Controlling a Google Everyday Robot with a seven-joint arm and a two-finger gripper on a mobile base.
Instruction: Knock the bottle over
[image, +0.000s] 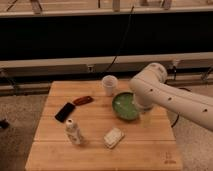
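The small slim white plastic bottle is showing a faint speckled label against the light-brown planked wooden table. The round bowl is glowing green, and the flat rectangular phone is looking black. The pale gripper is hanging beside the bowl's right rim, under the glossy white robot arm.
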